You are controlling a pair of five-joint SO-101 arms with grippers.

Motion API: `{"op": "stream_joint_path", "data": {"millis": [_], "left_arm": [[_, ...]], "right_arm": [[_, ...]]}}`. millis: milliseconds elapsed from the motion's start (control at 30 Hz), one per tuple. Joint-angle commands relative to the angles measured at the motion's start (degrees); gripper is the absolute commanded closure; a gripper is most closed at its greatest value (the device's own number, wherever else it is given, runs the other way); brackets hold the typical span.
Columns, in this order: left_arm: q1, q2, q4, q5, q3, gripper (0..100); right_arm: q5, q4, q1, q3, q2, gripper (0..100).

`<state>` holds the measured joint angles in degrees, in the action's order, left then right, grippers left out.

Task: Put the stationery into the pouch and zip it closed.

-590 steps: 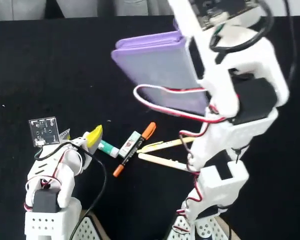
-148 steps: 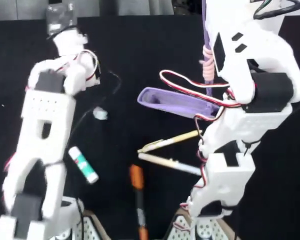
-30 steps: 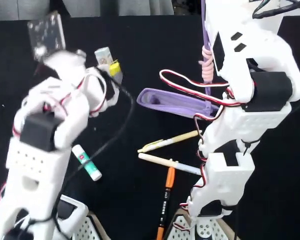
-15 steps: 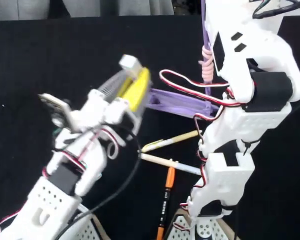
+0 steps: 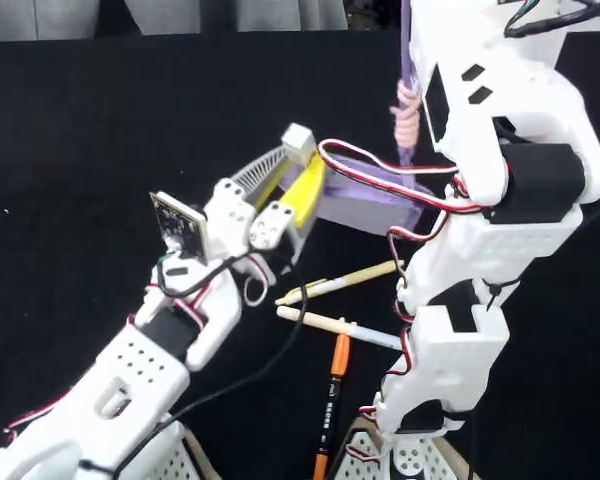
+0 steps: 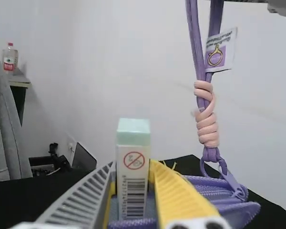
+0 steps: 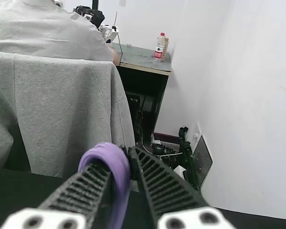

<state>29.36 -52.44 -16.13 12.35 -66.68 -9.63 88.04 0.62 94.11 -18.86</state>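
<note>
High view had the right arm [image 5: 500, 180] as the biggest thing, standing over the right side of the desk [image 5: 100, 130]. The right gripper [image 7: 119, 161] was clamped on the purple strap [image 7: 105, 167]. I judged this hold was meant to hang the pouch [image 5: 370, 200] by one end, so that its mouth gaped toward the other arm.

The left arm [image 5: 150, 360] stretched from the desk's near left corner toward the middle. The left gripper [image 5: 298, 170] was closed on the eraser, which stood upright between one grey and one yellow finger. Its free end sat just at the pouch's open edge, a pose that seemed fit for dropping it in.

The pouch hung over the middle of the desk, under the strap and a pink cord [image 5: 408, 110] knotted round it. Two pale pens [image 5: 342, 281] and an orange marker [image 5: 333, 395] lay on the desk toward its near edge, not yet packed.

The pouch's right end and the pens' right tips were hidden behind the right arm. Red and white cables crossed the pouch's mouth. Whether its underside touched the desk could not be told, and its zip was too hard to make out. The strap's upper end was cut off at the frame edge, and the marker's lower tip ran off between the arm bases.
</note>
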Motion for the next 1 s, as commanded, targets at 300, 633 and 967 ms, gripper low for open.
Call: {"op": "stream_joint_path", "data": {"millis": [300,633,967], "left_arm": [[-2.5,11.8,-4.3,0.3,2.1,89],[-2.4,11.6,16.8,0.3,14.9,87],[-5.8,-5.5,30.5,6.2,18.1,83]], "right_arm": [[-0.4,-2.1,-0.8,1.0,0.3,98.4],[-0.4,-2.2,-0.8,1.0,0.3,98.4],[-0.4,-2.3,-0.8,0.9,0.2,98.4]]}}
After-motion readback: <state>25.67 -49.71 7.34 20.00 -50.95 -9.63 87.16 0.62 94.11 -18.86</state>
